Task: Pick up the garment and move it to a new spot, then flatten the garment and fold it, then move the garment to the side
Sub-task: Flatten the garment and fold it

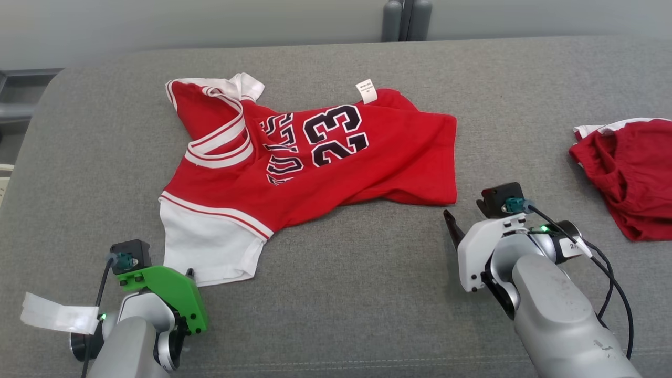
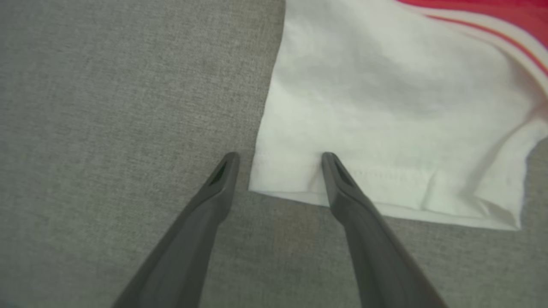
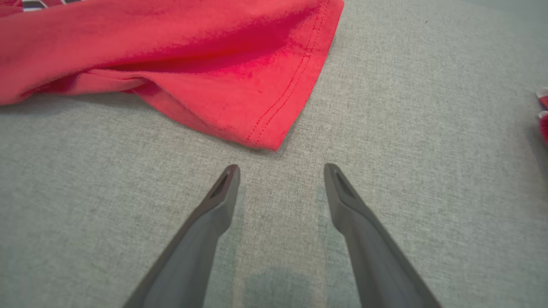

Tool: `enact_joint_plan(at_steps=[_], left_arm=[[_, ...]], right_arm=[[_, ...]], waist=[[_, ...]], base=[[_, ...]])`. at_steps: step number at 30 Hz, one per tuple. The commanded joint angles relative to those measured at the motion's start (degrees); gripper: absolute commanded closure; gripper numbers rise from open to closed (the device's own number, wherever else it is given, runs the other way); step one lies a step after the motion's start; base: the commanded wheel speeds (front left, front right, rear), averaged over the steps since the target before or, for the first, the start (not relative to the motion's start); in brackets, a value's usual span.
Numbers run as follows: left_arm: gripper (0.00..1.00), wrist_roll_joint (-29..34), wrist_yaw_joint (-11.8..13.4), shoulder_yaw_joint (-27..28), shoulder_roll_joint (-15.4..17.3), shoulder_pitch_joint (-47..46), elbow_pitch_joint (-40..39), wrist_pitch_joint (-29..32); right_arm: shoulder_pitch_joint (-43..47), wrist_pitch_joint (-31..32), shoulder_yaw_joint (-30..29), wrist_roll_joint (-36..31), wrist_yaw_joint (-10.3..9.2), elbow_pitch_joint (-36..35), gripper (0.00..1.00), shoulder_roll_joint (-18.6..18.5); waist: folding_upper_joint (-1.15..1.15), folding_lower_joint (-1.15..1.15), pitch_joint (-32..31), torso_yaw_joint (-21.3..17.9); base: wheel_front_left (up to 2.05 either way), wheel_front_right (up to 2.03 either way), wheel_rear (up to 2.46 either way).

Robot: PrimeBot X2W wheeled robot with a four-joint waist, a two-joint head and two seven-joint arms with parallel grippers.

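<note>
The garment [image 1: 336, 157] is a red jersey with a black "23" and white sleeves, lying rumpled on the grey padded surface [image 1: 367, 294]. My left gripper [image 1: 186, 274] is open at the near white sleeve [image 2: 385, 107]. In the left wrist view the left gripper [image 2: 278, 160] straddles the sleeve's hem corner, one finger over grey cloth and one over white fabric. My right gripper [image 1: 467, 210] is open with nothing between its fingers. In the right wrist view the right gripper [image 3: 280, 169] sits just short of the red hem corner [image 3: 274, 137].
A second red garment [image 1: 630, 168] lies crumpled at the right edge, and its edge [image 3: 543, 115] shows at far right in the right wrist view. Dark posts [image 1: 407, 18] stand behind the surface's far edge. A white tag [image 1: 52, 315] hangs off the left arm.
</note>
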Motion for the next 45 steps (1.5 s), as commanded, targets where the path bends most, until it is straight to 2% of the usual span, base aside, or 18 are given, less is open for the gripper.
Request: enact_joint_plan(at_steps=[1, 7, 19, 21, 22, 23, 24, 25, 27, 30, 31, 32, 33, 34, 35, 36, 42, 45], left_arm=[[0.00, -0.2, 0.1, -0.4, -0.3, -0.2, 0.3, 0.5], [0.00, -0.1, -0.2, -1.1, -0.3, -1.0, -0.4, 0.8], [0.00, -0.5, -0.2, -1.9, -0.3, -3.0, -0.5, 0.3], [0.13, -0.6, -0.2, -2.1, -0.4, -3.0, -0.6, 0.3], [0.36, -0.7, -0.1, -2.1, -0.4, -2.9, -0.7, 0.4], [0.48, -0.8, 0.0, -2.2, -0.5, -2.8, -0.7, 0.6], [0.49, -0.8, 0.2, -2.2, -0.4, -2.6, -0.7, 0.8], [0.48, -0.7, 0.5, -2.2, -0.3, -2.3, -0.8, 1.3], [0.42, -1.1, 0.7, -2.1, -0.2, -1.7, -1.0, 2.2], [0.27, -1.6, 0.9, -2.3, 0.0, -0.5, -1.7, 3.9], [0.22, -1.7, 0.9, -2.4, 0.0, -0.1, -2.1, 4.5], [0.23, -1.8, 1.1, -2.6, 0.3, 0.5, -3.1, 5.3], [0.35, -1.8, 1.2, -2.7, 0.4, 0.8, -3.7, 5.7], [0.51, -1.9, 1.3, -2.7, 0.5, 1.0, -4.1, 6.0], [0.51, -1.9, 1.3, -2.7, 0.5, 1.0, -4.1, 6.0], [1.00, -2.0, 1.4, -2.8, 0.8, 1.4, -5.1, 6.5], [1.00, -3.1, 1.3, -2.4, 0.4, 1.9, -7.8, 6.2], [1.00, -4.6, 0.8, -1.0, -0.3, 1.8, -10.3, 3.8]], right_arm=[[-1.6, -1.1, 0.0, -0.4, -0.09, 1.1, 0.00, -0.1], [-5.9, -3.2, -0.5, -1.4, -0.09, 7.2, 0.00, -0.1], [-10.6, -6.4, 6.4, 4.9, -0.09, 15.2, 0.00, -0.1], [-11.0, -7.0, 7.1, 5.4, -0.09, 16.0, 0.18, -0.1], [-11.1, -7.2, 7.3, 5.4, -0.09, 16.5, 0.37, -0.1], [-11.1, -7.5, 7.5, 5.5, -0.09, 17.1, 0.40, -0.1], [-11.3, -7.7, 7.6, 5.5, -0.09, 17.6, 0.36, -0.1], [-11.5, -7.9, 7.7, 5.6, -0.09, 18.1, 0.32, -0.1], [-12.0, -8.2, 7.8, 5.6, -0.09, 19.0, 0.35, -0.1], [-12.9, -9.0, 7.8, 5.2, -0.09, 20.1, 0.18, -0.2], [-13.3, -9.1, 7.8, 5.1, -0.09, 20.4, 0.20, -0.1], [-13.8, -9.8, 7.9, 5.2, -0.09, 20.7, 0.35, -0.1], [-13.9, -10.3, 8.0, 5.3, -0.09, 20.8, 0.54, -0.1], [-14.0, -10.6, 8.1, 5.3, -0.09, 21.0, 0.73, -0.1], [-14.0, -10.6, 8.1, 5.3, -0.09, 21.0, 0.73, -0.1], [-14.3, -11.1, 8.3, 5.5, -0.09, 21.3, 1.00, -0.1], [-14.7, -11.6, 8.9, 5.7, -0.09, 22.1, 1.00, -0.1], [-14.9, -12.5, 8.9, 6.1, -0.09, 22.1, 1.00, -0.1]], waist=[[0.00, 0.00, 1.1, 1.0], [0.00, 0.00, 2.9, 2.3], [0.00, 0.00, 4.5, 4.5], [0.00, 0.00, 4.5, 4.6], [0.00, 0.00, 4.4, 4.6], [0.00, 0.00, 4.3, 4.6], [0.00, 0.00, 4.2, 4.6], [0.00, 0.00, 4.1, 4.6], [0.00, 0.00, 4.1, 4.6], [0.00, 0.00, 4.0, 4.6], [0.00, 0.00, 4.0, 4.6], [0.00, 0.00, 4.0, 4.7], [0.00, 0.00, 4.0, 4.8], [0.00, 0.00, 4.0, 4.9], [0.00, 0.00, 4.0, 4.9], [0.00, 0.00, 3.9, 4.9], [0.00, 0.00, 3.4, 4.9], [0.00, 0.00, 2.7, 4.7]], base=[[0.00, 0.00, 0.00], [0.00, 0.00, 0.00], [0.00, 0.00, 0.00], [0.00, 0.00, 0.00], [0.00, 0.00, 0.00], [0.00, 0.00, 0.00], [0.00, 0.00, 0.00], [0.00, 0.00, 0.00], [0.00, 0.00, 0.00], [0.00, 0.00, 0.00], [0.00, 0.00, 0.00], [0.00, 0.00, 0.00], [0.00, 0.00, 0.00], [0.00, 0.00, 0.00], [0.00, 0.00, 0.00], [0.00, 0.00, 0.00], [0.00, 0.00, 0.00], [0.00, 0.00, 0.00]])
